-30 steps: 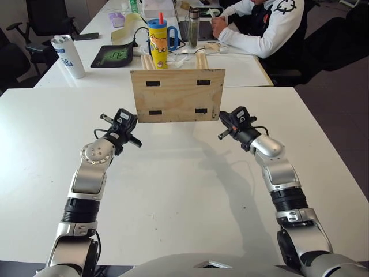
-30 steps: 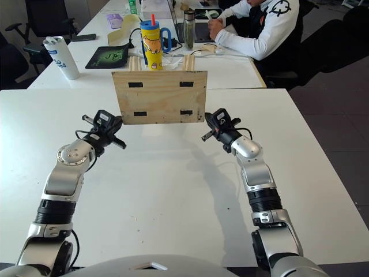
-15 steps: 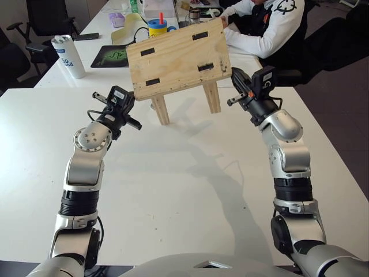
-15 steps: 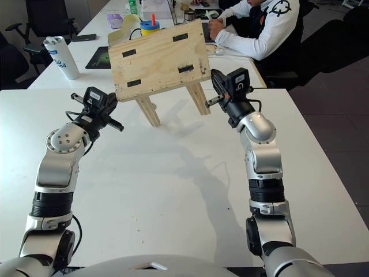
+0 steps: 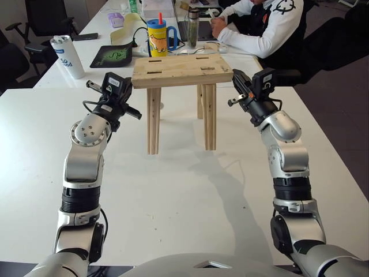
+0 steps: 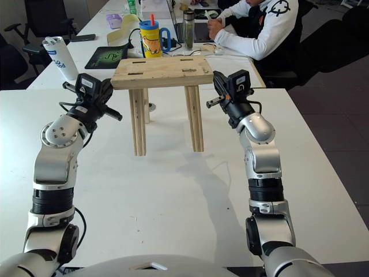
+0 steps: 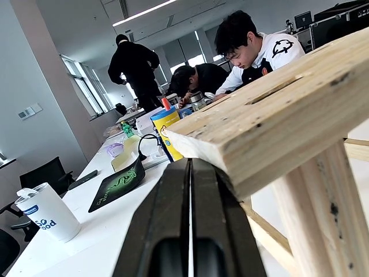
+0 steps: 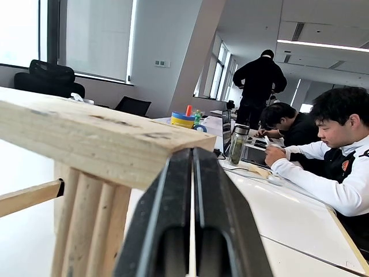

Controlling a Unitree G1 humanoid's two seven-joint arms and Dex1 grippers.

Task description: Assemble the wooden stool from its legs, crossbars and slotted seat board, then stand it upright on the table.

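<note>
At each end of the seat, in the upper middle of the left eye view, a gripper sits close. The left gripper is at the seat's left end. The right gripper is at its right end. In both wrist views the fingers are pressed together. There is just a thin line between them and nothing is pinched. The end of the seat sits right past the tips.

The stool stands in the upper middle of the frame on the white table. Its seat is flat on top and its legs point down. A crossbar shows under the seat in the right wrist view.

I think the building is done and this is the last step: leaving the stool to stand by itself. The next move calls for both arms to pull away sideways, slowly and evenly, so the stool does not tip or slide.

I cannot tell if the tips touch the wood or are just beside it. The back legs are partly hidden by the front ones. I also cannot see if all four feet are flat on the table.
</note>
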